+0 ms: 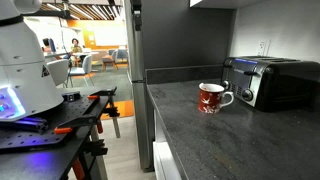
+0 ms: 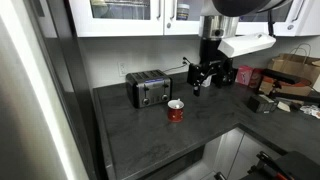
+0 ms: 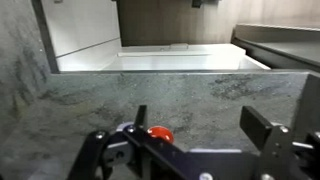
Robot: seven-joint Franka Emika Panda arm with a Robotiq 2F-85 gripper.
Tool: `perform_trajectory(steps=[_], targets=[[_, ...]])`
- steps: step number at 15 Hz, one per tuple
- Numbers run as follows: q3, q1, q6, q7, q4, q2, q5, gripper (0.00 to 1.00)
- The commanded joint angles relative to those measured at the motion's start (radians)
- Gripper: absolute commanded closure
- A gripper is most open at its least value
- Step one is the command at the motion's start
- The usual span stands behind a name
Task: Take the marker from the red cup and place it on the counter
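As I look along the counter (image 2: 130, 140) in an exterior view, one toaster (image 2: 150, 90) stands at the far left, and one red cup (image 2: 176, 110) sits upright just right of it and nearer. Right of the cup, well apart from it, my gripper (image 2: 198, 87) hangs above the counter. In the wrist view its two fingers (image 3: 262, 135) show apart, with part of the red cup, on the counter below, showing between them; it is not clamped.
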Motion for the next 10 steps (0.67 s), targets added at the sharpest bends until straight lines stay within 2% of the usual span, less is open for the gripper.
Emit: perform_trajectory(steps=[1, 10], targets=[[-0.014, 0.014, -0.003, 0.008, 0.002, 0.001, -0.010, 0.00], [-0.028, 0.019, 0.022, -0.007, 0.003, 0.017, 0.008, 0.00]])
